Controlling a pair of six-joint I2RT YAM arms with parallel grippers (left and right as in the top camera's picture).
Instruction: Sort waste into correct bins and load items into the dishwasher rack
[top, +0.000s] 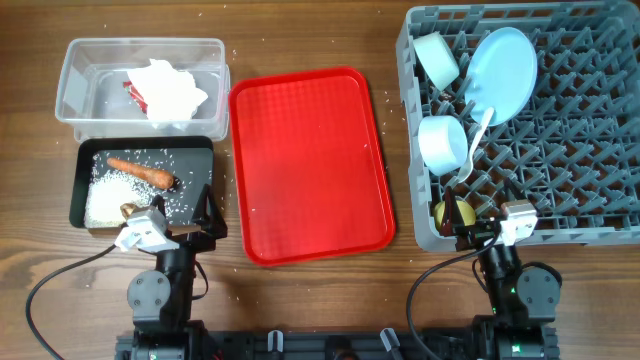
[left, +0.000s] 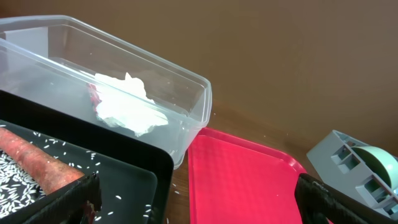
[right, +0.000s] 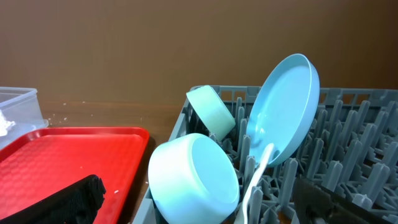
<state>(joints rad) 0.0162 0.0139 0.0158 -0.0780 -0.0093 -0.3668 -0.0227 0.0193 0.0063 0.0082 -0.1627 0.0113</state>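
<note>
- I see the left gripper spread wide and holding nothing, at the near edge of the black tray.
- That tray holds the carrot, the rice and the brown lump.
- In the clear tub, the napkin lies on the wrapper.
- The rack holds the plate on edge, two bowls and the spoon.
- The yellow cup is in the rack's near-left corner, partly hidden.
- The right gripper is spread and empty beside the cup.
- The red tray lies between the bins and the rack.

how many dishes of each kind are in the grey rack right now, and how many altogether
plate: 1
bowls: 2
spoon: 1
yellow cup, only partly in view at the front edge: 1
total in the rack: 5
</note>
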